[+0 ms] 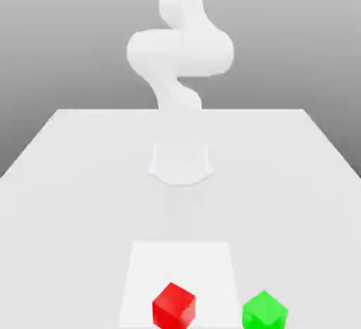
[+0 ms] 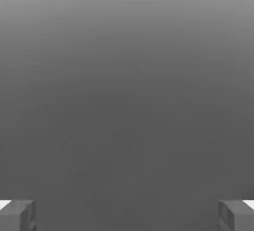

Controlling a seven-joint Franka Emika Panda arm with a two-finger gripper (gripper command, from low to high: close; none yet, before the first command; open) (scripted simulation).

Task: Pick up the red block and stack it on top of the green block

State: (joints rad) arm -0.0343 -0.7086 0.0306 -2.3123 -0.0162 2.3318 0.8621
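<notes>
Claw (image 2: 127, 216) spread wide, nothing between fingers, presumably ready for a grasp. Red cube block (image 1: 173, 307) on flat white square (image 1: 181, 264), green cube block (image 1: 264, 312) beside it, likely apart so red can be gripped first.

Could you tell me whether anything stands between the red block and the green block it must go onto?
Nothing visible does: the red block and the green block have only bare surface between them in the exterior view.
</notes>
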